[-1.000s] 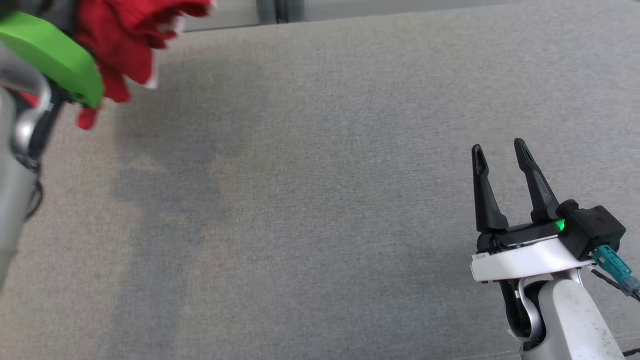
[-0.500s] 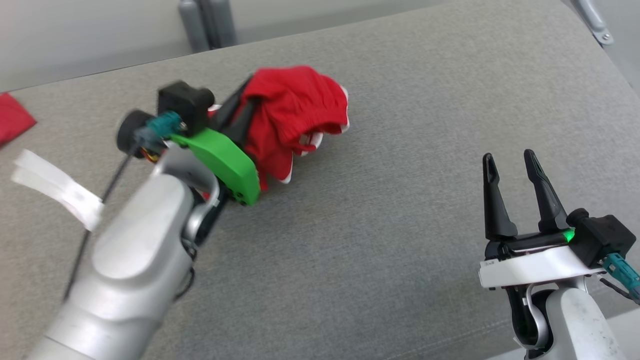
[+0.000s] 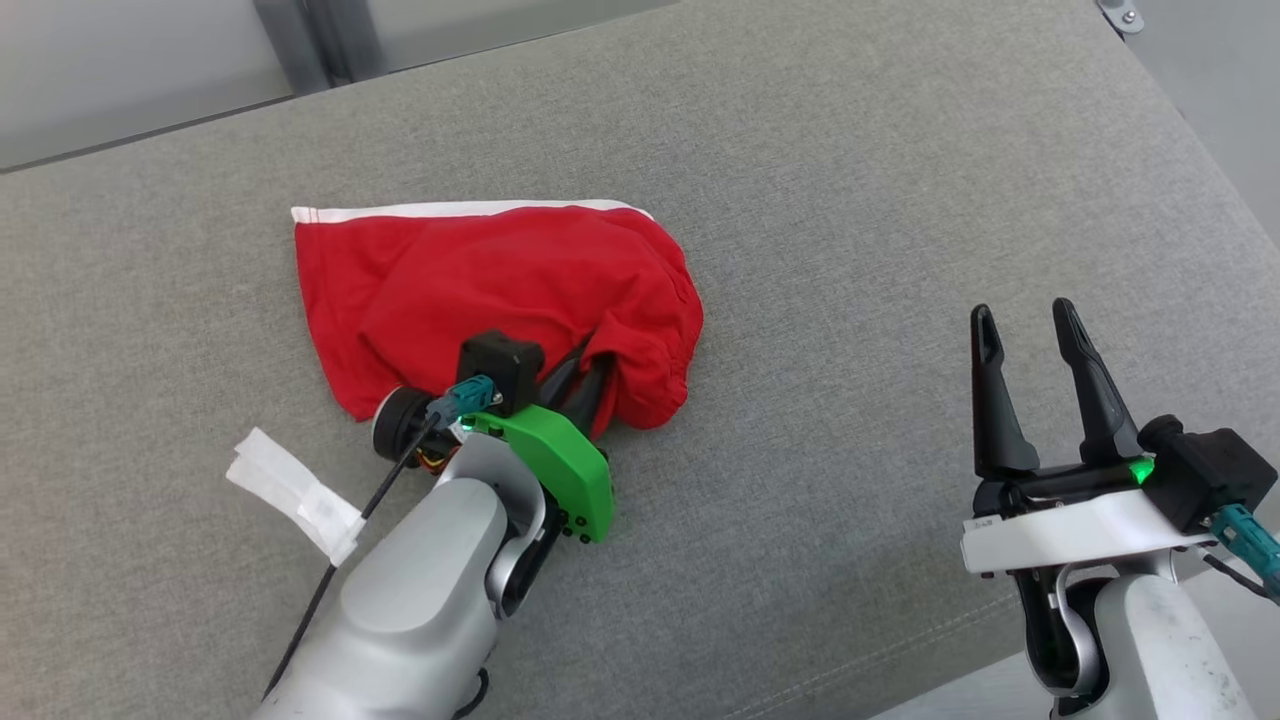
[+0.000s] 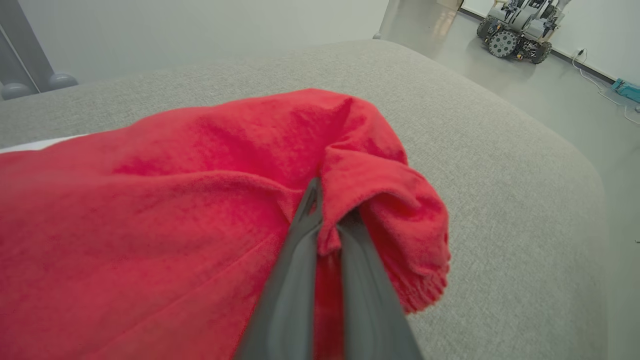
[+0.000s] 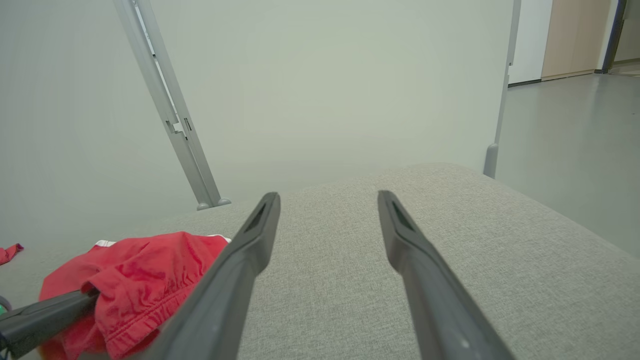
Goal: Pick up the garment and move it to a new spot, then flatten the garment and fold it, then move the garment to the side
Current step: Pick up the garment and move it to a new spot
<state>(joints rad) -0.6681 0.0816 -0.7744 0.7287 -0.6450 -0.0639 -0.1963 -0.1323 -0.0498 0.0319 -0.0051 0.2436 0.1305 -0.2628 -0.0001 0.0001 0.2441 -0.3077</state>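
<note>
The red garment (image 3: 480,280) is laid half-spread on the grey upholstered surface (image 3: 850,200), a bunched edge pinched in the closed left pincer (image 3: 585,378), seemingly for placing, while the right pincer (image 3: 1023,315) is held open, empty.

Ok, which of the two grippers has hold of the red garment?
The left gripper: it is shut on a fold of the red garment, which lies on the grey cushion. The right gripper stands open beside it, holding nothing.
</note>
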